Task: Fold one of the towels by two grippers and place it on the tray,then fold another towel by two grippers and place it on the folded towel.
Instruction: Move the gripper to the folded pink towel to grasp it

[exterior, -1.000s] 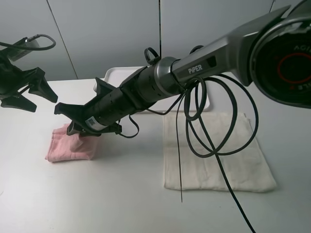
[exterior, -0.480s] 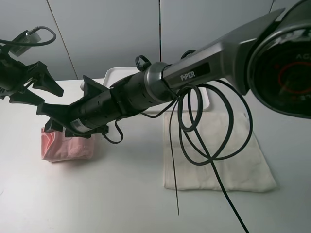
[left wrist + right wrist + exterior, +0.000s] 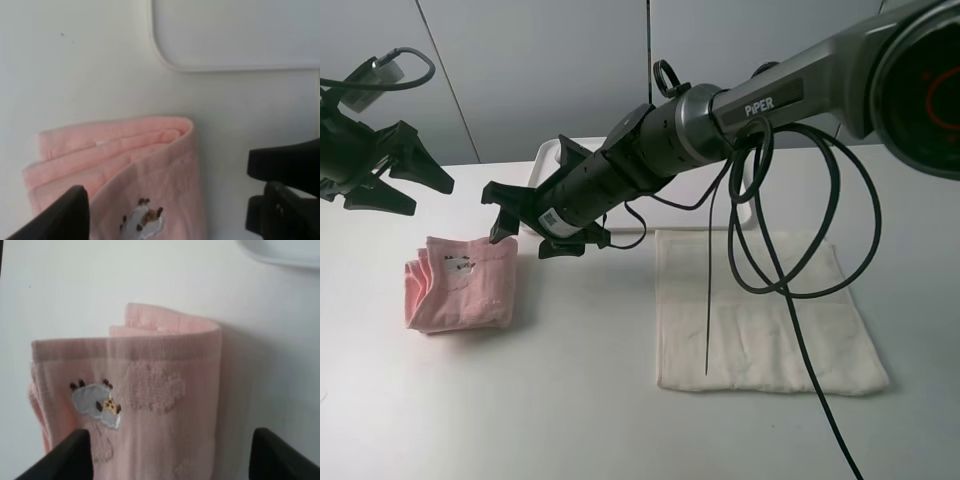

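Observation:
The pale pink towel [image 3: 460, 285] lies folded into a thick bundle on the left of the table, its small embroidered animal facing up. In the wrist views the pink towel [image 3: 130, 165] [image 3: 150, 385] shows its stacked folds. My right gripper [image 3: 520, 225] [image 3: 170, 455] reaches across from the right and hangs open just above the bundle's right edge, holding nothing. My left gripper [image 3: 428, 198] [image 3: 170, 220] is open too, raised above and behind the bundle. The white tray [image 3: 550, 153] [image 3: 235, 35] stands at the back, mostly hidden by the right arm. The cream towel [image 3: 760, 310] lies spread flat on the right.
Loops of black cable [image 3: 790, 230] hang from the right arm over the cream towel. The white table [image 3: 580, 400] runs bare along its front. A grey wall stands behind the tray.
My right gripper has opened, let go of the pink towel and drawn back and to the right. The bundle now lies flat with its embroidered animal showing. The left gripper has barely moved.

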`<control>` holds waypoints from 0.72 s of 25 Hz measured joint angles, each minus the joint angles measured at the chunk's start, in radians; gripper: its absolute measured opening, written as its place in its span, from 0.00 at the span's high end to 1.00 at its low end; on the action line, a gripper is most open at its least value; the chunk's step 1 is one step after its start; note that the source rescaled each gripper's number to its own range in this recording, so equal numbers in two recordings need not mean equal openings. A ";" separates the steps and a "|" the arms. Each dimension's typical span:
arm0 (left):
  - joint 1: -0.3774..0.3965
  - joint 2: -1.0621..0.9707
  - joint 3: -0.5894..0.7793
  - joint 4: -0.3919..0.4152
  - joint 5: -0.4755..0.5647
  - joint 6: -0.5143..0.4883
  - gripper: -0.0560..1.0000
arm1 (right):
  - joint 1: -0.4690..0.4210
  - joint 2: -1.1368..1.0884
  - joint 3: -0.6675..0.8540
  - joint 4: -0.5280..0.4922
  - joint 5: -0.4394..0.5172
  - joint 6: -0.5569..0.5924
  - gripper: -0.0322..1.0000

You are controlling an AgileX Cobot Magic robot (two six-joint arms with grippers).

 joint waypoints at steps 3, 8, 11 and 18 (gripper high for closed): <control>0.000 0.000 0.000 -0.023 0.012 0.015 0.10 | 0.002 0.031 -0.013 -0.006 0.031 0.004 0.29; 0.000 0.000 0.000 -0.025 0.018 0.023 0.10 | 0.010 0.101 -0.099 -0.005 0.102 0.002 0.29; 0.000 0.000 0.000 -0.025 0.028 0.023 0.10 | 0.021 0.131 -0.147 -0.004 0.109 0.004 0.29; 0.000 0.000 0.000 -0.025 0.043 0.023 0.10 | 0.031 0.181 -0.172 0.020 0.118 0.013 0.31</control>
